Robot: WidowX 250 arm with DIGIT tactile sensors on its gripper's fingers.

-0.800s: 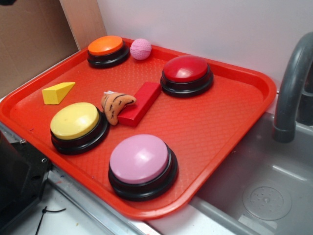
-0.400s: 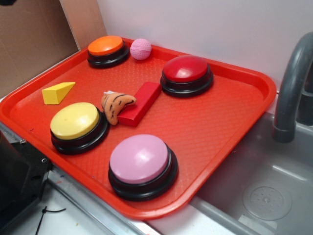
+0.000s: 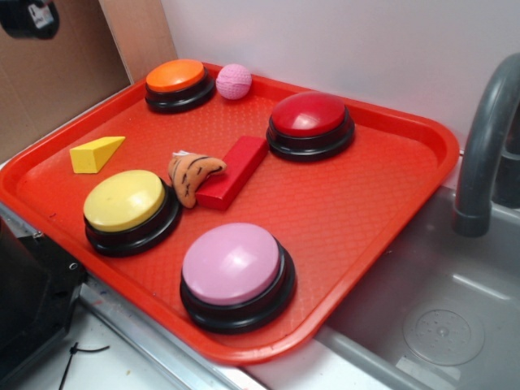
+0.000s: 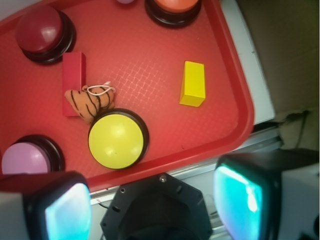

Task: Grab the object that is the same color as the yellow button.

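- Right now my hand (image 4: 152, 200) is spread wide with nothing between its fingers; in the wrist view both pads sit at the bottom of the frame, out over the near edge of the red tray (image 4: 235, 85), high above everything.
- My target, the yellow wedge (image 3: 96, 153), lies alone on the left part of the tray, a little beyond the yellow button (image 3: 126, 201) and well apart from the orange button (image 3: 176, 76) at the far end.
- Biggest risk, I judge, is picking the wrong yellow thing: the yellow button is nearer to me and much larger, so a lazy descent could land on its dome instead.
- The wedge has sloping faces. If I close across the slope rather than across its flat parallel sides, it may squirt out and slide on the tray's textured floor.
- It sits fairly near the tray's left rim, so a finger coming down on that side could catch the raised lip and tip or shove the tray.
- The striped plush toy (image 3: 193, 175) and red block (image 3: 233, 171) lie to the right of the button, clear of my likely path, so I expect no trouble there.
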